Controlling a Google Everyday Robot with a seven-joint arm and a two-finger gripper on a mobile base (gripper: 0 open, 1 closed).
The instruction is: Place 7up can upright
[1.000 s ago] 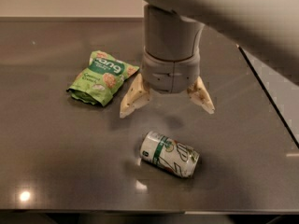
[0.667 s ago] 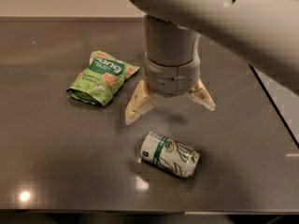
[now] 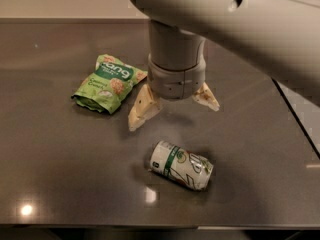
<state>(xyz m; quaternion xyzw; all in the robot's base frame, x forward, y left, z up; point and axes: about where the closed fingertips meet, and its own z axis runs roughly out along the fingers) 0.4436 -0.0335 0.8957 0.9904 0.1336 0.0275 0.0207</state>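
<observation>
Dim warm light from above leaves two white shiny spots (image 3: 26,210) near the front of the dark worktop (image 3: 60,154) and soft shadow under the spread-wide tool (image 3: 174,116) hanging over it.

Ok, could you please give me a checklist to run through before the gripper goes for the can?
1. Gripper open: ok, its fingers are spread wide.
2. Gripper empty: ok, nothing sits between the fingers.
3. Can upright: not ok, it lies on its side on the table.
4. Gripper lined up over the can: not ok, it hangs farther back than the can.
5. Can apart from the bag: ok, bare table lies between them.
6. Can undented: cannot tell.
</observation>
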